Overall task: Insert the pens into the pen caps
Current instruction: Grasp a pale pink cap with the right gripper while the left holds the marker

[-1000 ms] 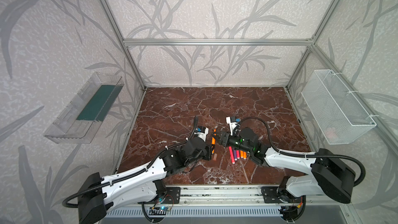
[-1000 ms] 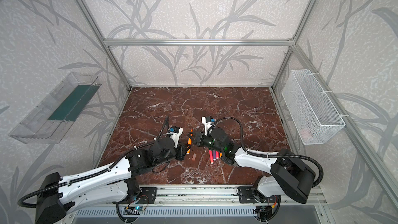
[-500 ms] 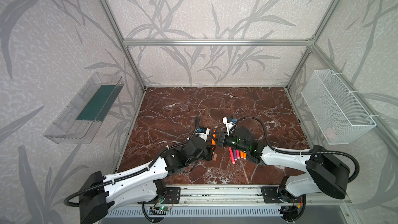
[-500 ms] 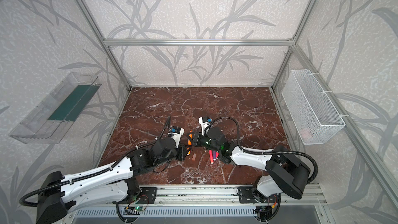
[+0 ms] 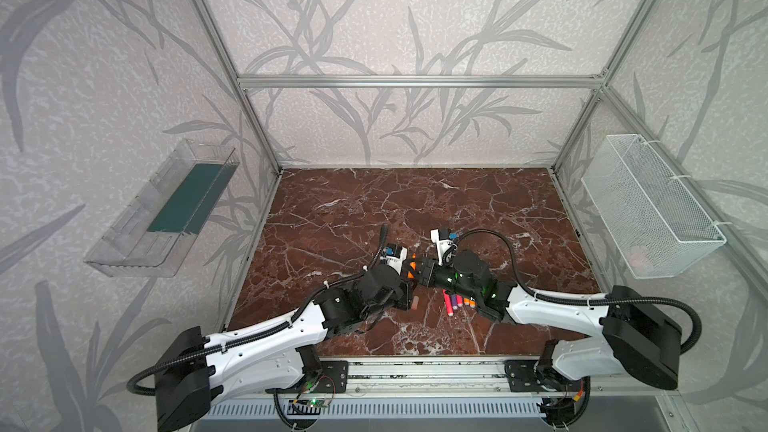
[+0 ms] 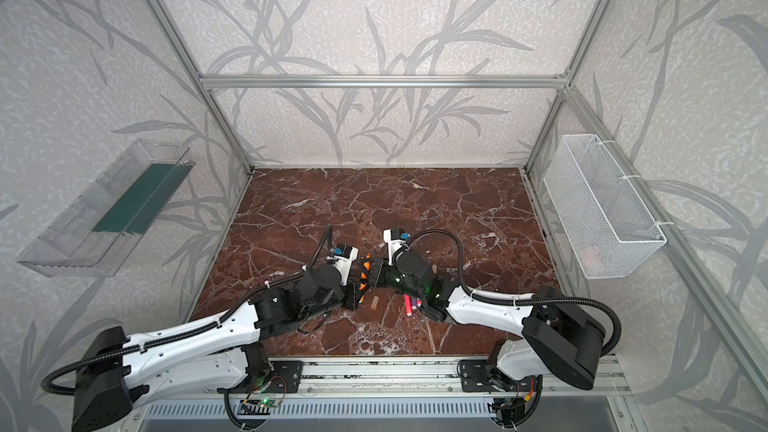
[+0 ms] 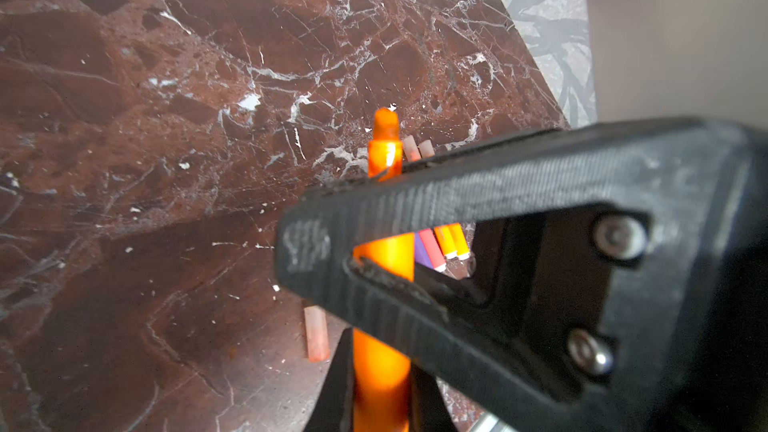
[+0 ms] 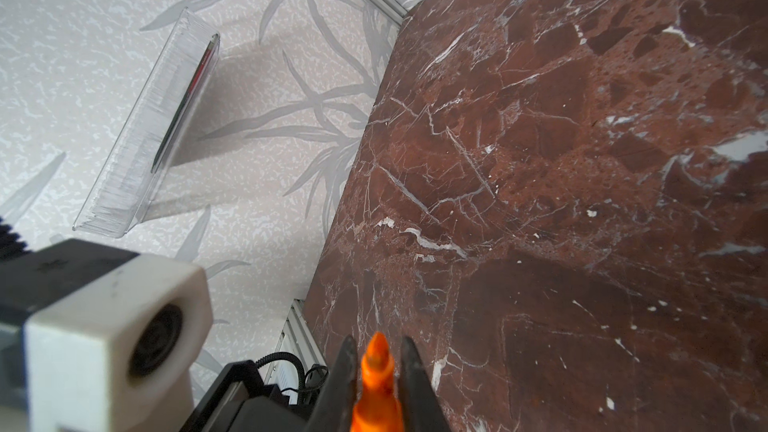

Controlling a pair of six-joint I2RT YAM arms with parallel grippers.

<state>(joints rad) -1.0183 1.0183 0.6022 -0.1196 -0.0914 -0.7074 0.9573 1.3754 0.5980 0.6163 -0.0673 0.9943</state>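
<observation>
Left wrist view first: the left pincer is clamped on the barrel of an orange pen. In the right wrist view the right pincer is shut on that same pen, with the pointed tip poking out between its fingers. So both are gripping one pen, and neither has a cap.

One loose cap lies on the table just beside the left pincer's fingers. Two more caps sit beyond the right pincer, and the spare pens lie underneath it.

My worry is that if either arm moves while both are clamped, the pen gets twisted or yanked out (slim, slick barrel, not much to bite). Whichever lets go, the pen may tilt in the other's grip, and then the tip won't line up with a cap. The wrists are also very close together, so a bump seems likely.
</observation>
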